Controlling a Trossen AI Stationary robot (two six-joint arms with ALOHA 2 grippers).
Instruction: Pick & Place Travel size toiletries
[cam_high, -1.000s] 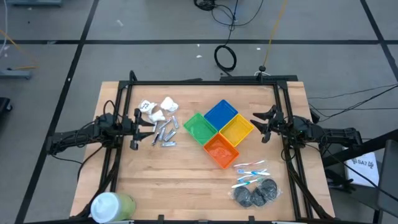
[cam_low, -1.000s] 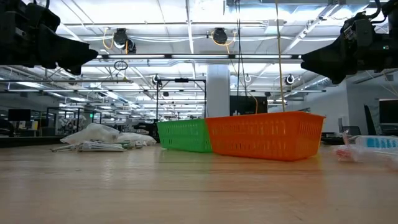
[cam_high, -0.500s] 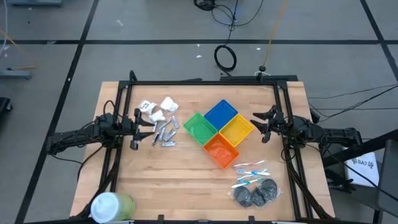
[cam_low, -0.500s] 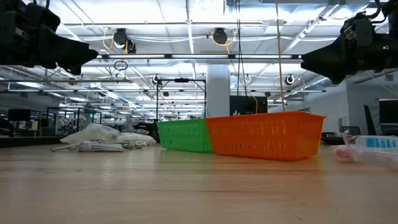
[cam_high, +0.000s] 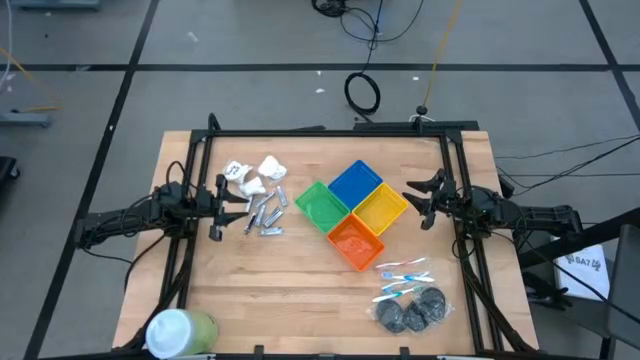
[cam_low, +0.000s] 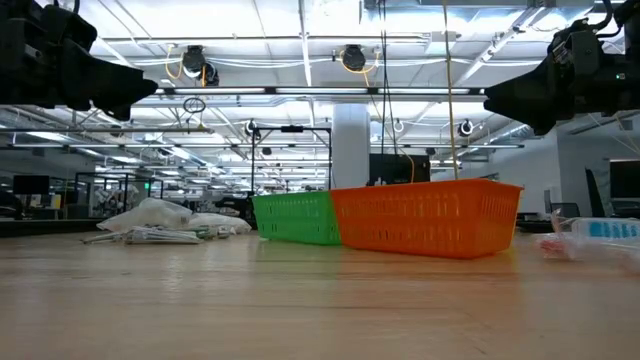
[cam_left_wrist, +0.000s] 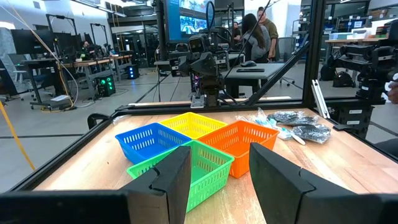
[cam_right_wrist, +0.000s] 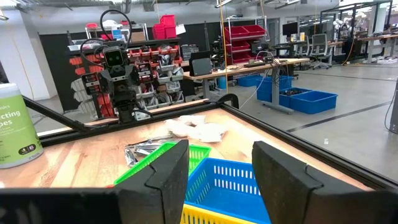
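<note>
The toiletries lie in four groups on the table. White lumpy packets (cam_high: 257, 176) and short silver metal pieces (cam_high: 264, 214) rest left of the bins. Thin blue-and-white sticks (cam_high: 402, 272) and dark grey wads (cam_high: 412, 310) lie near the right front corner. My left gripper (cam_high: 217, 207) hovers open just left of the silver pieces, above the table. My right gripper (cam_high: 424, 199) hovers open to the right of the yellow bin (cam_high: 380, 209). Both wrist views show open fingers holding nothing, the left gripper (cam_left_wrist: 219, 177) and the right gripper (cam_right_wrist: 221, 174).
Four square bins sit together mid-table: blue (cam_high: 355, 183), green (cam_high: 320, 205), yellow, orange (cam_high: 355, 242). A large green-and-white cylinder (cam_high: 180, 331) stands at the left front corner. A black frame (cam_high: 330, 133) borders the table. People (cam_left_wrist: 258, 34) stand in the room beyond.
</note>
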